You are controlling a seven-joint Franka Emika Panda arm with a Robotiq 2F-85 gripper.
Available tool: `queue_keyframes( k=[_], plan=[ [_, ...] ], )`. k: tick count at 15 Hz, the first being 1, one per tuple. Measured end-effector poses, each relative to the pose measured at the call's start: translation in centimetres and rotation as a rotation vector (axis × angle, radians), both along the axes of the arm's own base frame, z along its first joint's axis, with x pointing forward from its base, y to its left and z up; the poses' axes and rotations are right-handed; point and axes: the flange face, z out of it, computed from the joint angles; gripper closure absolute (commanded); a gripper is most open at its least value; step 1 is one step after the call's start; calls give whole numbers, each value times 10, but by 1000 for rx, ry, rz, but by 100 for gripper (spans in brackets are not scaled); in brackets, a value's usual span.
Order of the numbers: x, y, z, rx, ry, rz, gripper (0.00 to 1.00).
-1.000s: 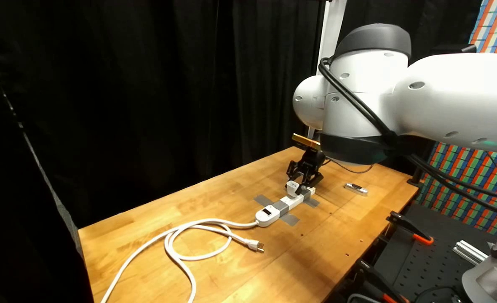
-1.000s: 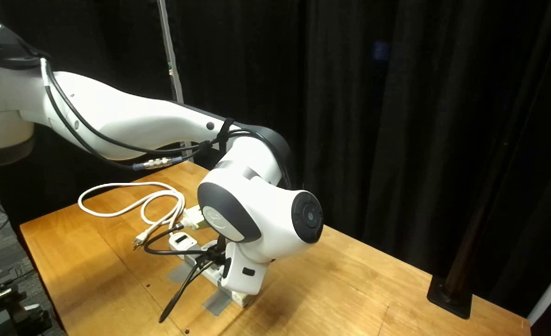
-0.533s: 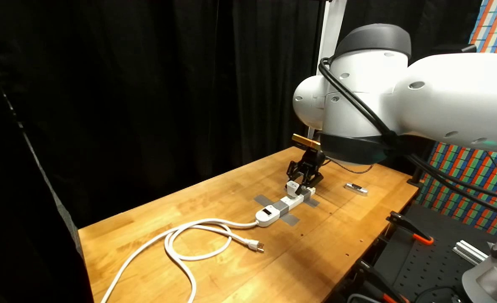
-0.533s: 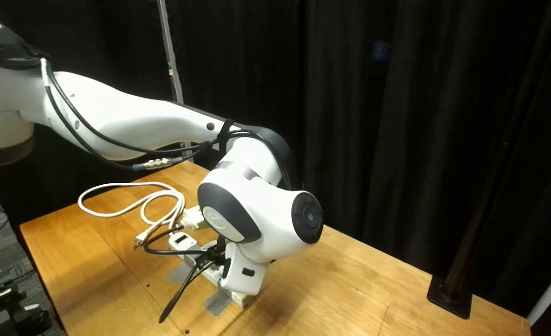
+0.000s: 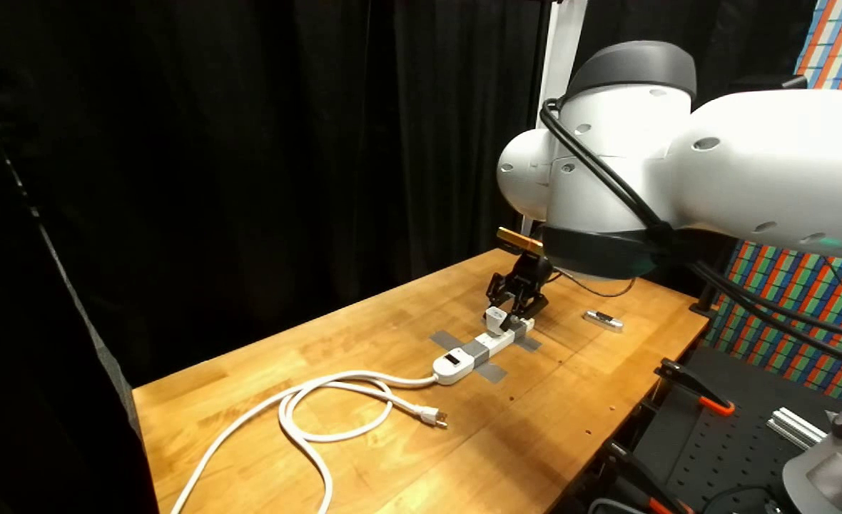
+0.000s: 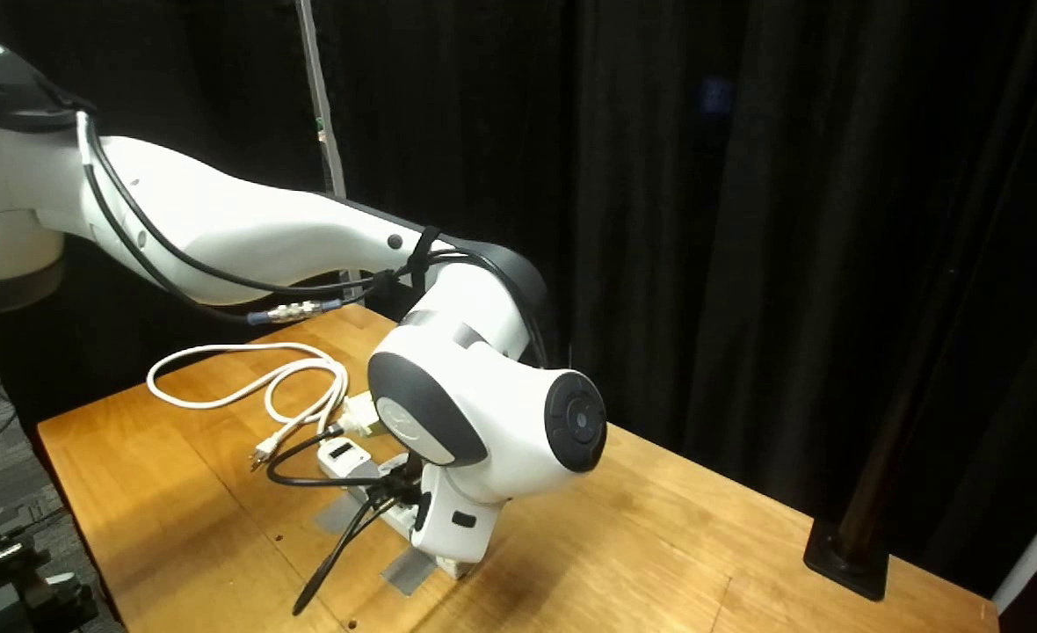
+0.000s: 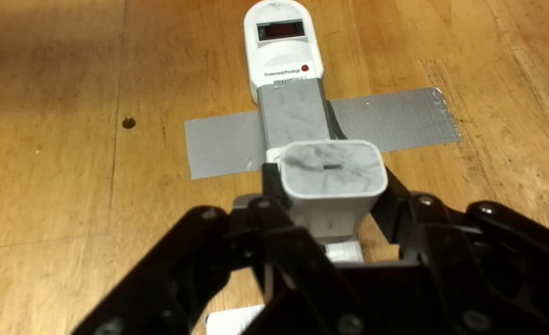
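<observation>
Two fingers of the claw, set part-way apart, bracket the white charger, one at each narrow side; they appear closed on it, so the grasp is judged complete. The charger, slotted face uppermost, stands at the outlets of the power strip. Whether its prongs are seated or merely rest against the outlets cannot be told, the contact being concealed. Release is not yet made; this, with any seating still incomplete, is judged to be what is left.

Just beyond the grip, grey tape crosses the strip and fixes it to the wooden surface, a stage that appears done. Farther off, the strip's white cord lies in loose loops, its plug unconnected and its prongs bare. A small silver bar lies well apart from the strip, and a black curtain hangs behind.

Compared with the frames up to one second earlier, the arm's white wrist sits slightly lower in an exterior view. The charger, near the claw, shows no clear displacement; strip, tape, cord and bar are unchanged.
</observation>
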Motion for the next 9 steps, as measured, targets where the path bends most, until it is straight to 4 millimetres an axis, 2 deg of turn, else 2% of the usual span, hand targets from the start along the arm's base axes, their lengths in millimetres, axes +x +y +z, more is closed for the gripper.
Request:
queue_keyframes(
  k=[9],
  plan=[
    [-4,-3,-5,8,4,-48,77]
  ],
)
